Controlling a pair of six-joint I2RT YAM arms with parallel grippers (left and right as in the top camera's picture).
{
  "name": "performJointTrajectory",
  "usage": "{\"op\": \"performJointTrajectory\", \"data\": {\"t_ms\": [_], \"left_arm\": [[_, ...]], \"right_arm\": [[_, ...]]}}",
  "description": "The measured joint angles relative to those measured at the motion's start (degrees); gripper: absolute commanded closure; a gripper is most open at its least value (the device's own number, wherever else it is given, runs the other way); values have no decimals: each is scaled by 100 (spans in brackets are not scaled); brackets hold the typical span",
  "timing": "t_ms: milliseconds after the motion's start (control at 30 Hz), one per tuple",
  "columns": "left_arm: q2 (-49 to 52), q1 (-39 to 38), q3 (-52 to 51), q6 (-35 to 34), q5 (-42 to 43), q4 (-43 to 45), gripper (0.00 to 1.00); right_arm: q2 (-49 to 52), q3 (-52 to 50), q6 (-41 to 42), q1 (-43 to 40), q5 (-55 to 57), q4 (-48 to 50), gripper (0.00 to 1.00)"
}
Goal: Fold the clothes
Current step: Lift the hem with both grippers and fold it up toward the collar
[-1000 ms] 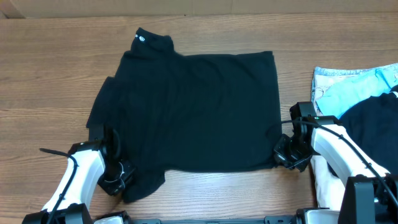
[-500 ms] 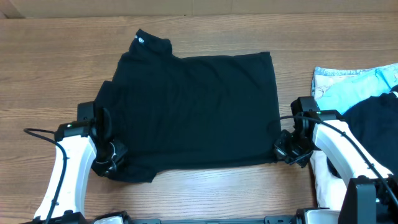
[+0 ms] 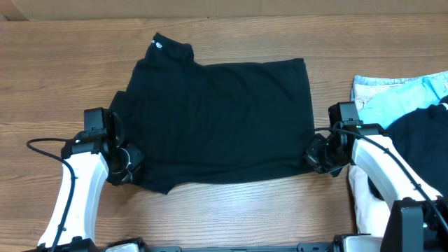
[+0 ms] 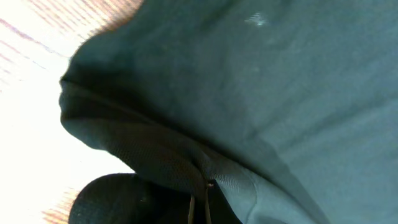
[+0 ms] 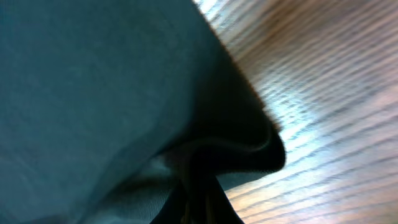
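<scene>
The clothes, a black T-shirt, lie spread on the wooden table, with a small white label at the far left corner. My left gripper is shut on the shirt's near left corner, where the cloth is bunched. At the near right corner my right gripper is shut on the hem. In the left wrist view, dark cloth fills most of the frame and folds into the pinch of the left gripper. The right wrist view shows cloth gathered into the right gripper.
A light-blue garment lies at the right edge, with another rumpled black garment on top of it. White cloth lies under my right arm. Bare wood shows to the left and along the near edge.
My left gripper has carried the shirt's near left corner up and away from the near edge. My right gripper has shut on the right corner and drawn it slightly inward.
</scene>
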Motion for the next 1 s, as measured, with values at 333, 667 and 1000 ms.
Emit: {"op": "performJointTrajectory", "data": {"t_ms": [333,667,1000], "left_arm": [[2,0,0,267,28,68,95],[0,0,0,284,-282,782,96],[0,-2,0,264,-186,1537,95]], "right_arm": [[0,0,-299,0,-240,525,96],[0,9,-404,0,-227,1156,96],[0,9,48,0,0,1517,96]]}}
